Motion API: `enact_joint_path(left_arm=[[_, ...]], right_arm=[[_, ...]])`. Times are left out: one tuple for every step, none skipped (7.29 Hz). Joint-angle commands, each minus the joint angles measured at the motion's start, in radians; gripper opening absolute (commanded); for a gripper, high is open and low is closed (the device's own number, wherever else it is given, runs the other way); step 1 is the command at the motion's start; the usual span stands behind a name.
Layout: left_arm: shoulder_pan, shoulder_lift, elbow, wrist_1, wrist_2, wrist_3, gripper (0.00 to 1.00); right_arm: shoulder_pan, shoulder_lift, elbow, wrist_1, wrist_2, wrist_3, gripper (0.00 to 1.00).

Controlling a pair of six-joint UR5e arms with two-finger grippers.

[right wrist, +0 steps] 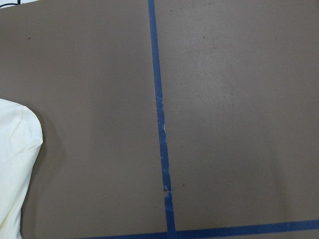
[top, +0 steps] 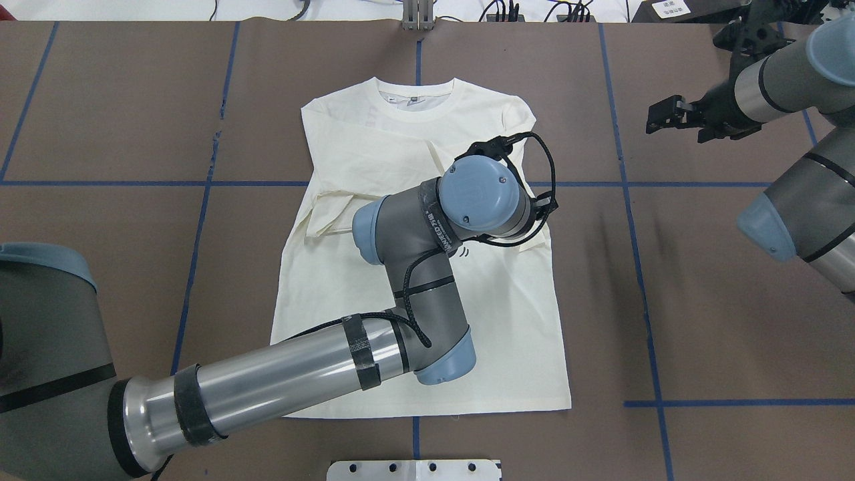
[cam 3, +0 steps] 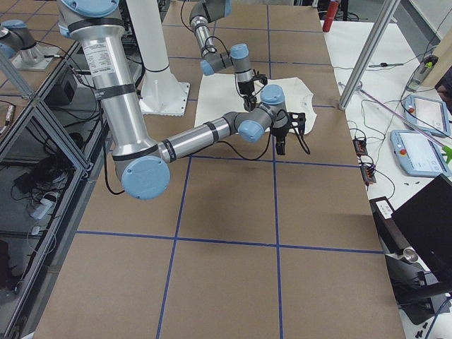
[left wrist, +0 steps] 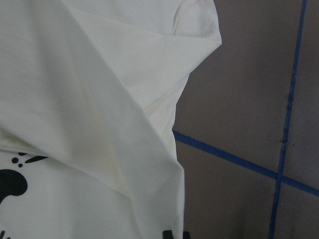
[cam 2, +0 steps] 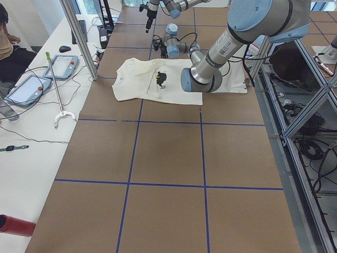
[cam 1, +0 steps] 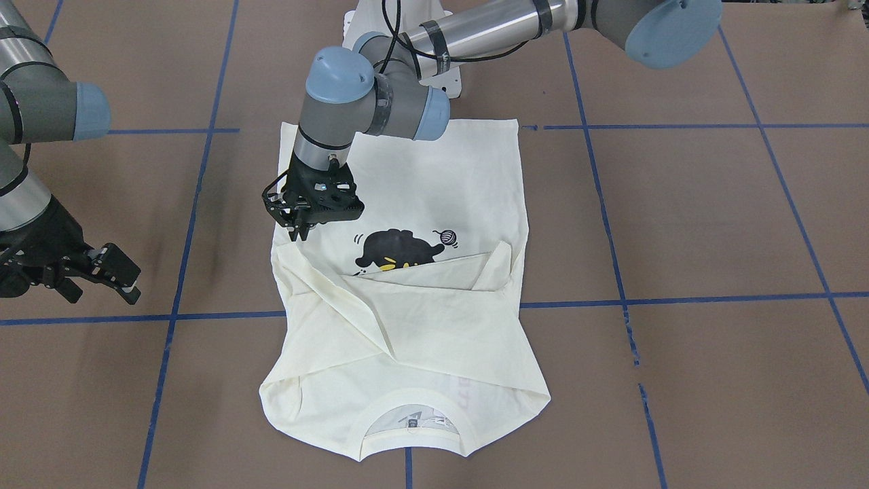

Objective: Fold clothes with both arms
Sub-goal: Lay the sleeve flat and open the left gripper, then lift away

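T-shirt (cam 1: pixel 421 353) flat on table (cam 1: pixel 679 204), sleeves (cam 1: pixel 326 299) folded in. Left gripper (cam 1: pixel 299 235) pinching the edge of one sleeve, just starting to open; right gripper (cam 1: pixel 100 285) spread, well off cloth. Risk: grabbing just one layer, dragging fold crooked.

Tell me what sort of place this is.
Probably a robotics lab work cell: brown table gridded with blue tape, teach pendants on a side bench, aluminium frame posts alongside.
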Motion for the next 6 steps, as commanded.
enact_joint_path(left_arm=[[0.016, 0.052, -0.073, 0.001, 0.037, 0.004, 0.64], [0.011, 0.107, -0.185, 0.013, 0.031, 0.083, 0.64], [-0.025, 0.185, -0.324, 0.064, -0.03, 0.135, 0.64], [-0.071, 0.28, -0.447, 0.095, -0.067, 0.201, 0.65], [-0.116, 0.357, -0.521, 0.102, -0.072, 0.294, 0.64], [-0.159, 0.423, -0.564, 0.109, -0.111, 0.371, 0.64]], right_arm=[[0.0, 0.027, -0.021, 0.0, -0.001, 0.011, 1.0], [0.0, 0.035, -0.018, 0.001, 0.0, 0.017, 1.0], [-0.024, 0.039, 0.0, 0.004, -0.001, 0.088, 1.0], [-0.097, 0.038, 0.051, 0.017, -0.029, 0.235, 1.0], [-0.203, 0.017, 0.144, 0.024, -0.132, 0.379, 1.0], [-0.31, -0.012, 0.214, 0.02, -0.23, 0.485, 1.0]])
